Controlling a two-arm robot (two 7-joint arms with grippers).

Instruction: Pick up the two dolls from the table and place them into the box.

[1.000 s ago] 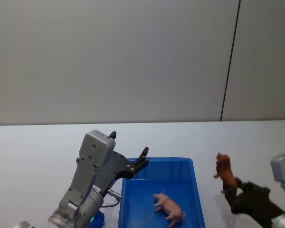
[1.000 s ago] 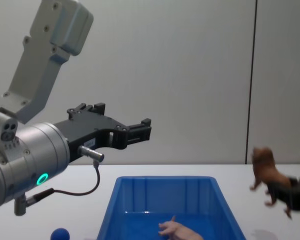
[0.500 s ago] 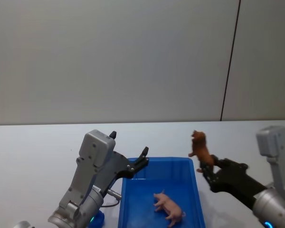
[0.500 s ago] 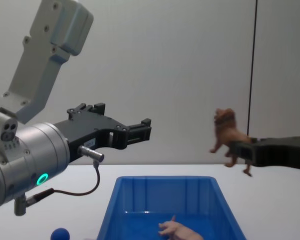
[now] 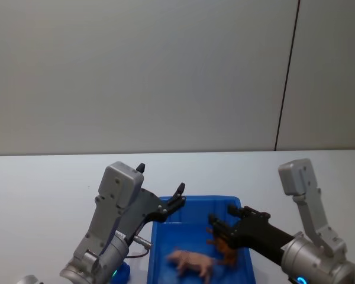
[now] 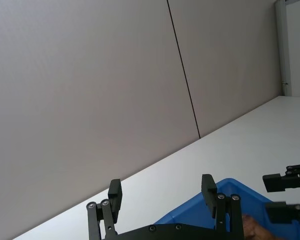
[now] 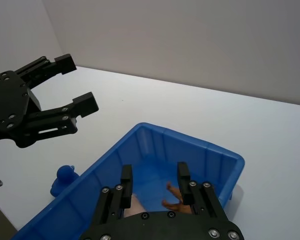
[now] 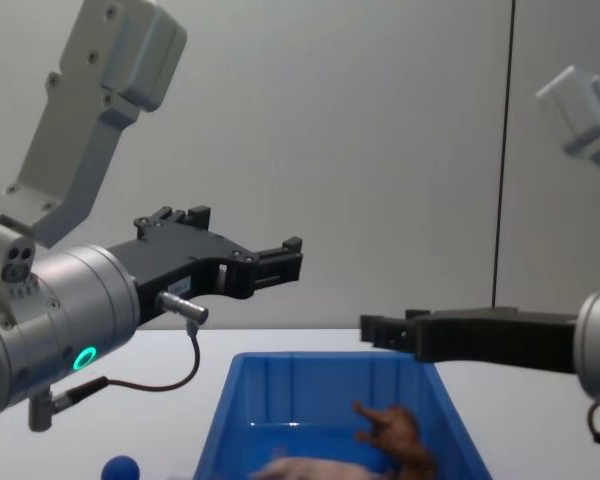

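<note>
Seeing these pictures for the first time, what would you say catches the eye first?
The bright blue box on the white table draws the eye, with the pale pink doll and the reddish-brown doll both inside it. The right gripper hangs open just above the brown one, and the left gripper, open and empty, hovers by the box's far left corner.

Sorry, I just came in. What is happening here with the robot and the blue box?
The right end effector hangs open above the box, and the reddish-brown doll is inside the box just beneath it, not gripped. The pink doll lies in the box beside it. The left end effector hovers open and empty near the box's far left corner. Both dolls are in the box, none on the table.
</note>
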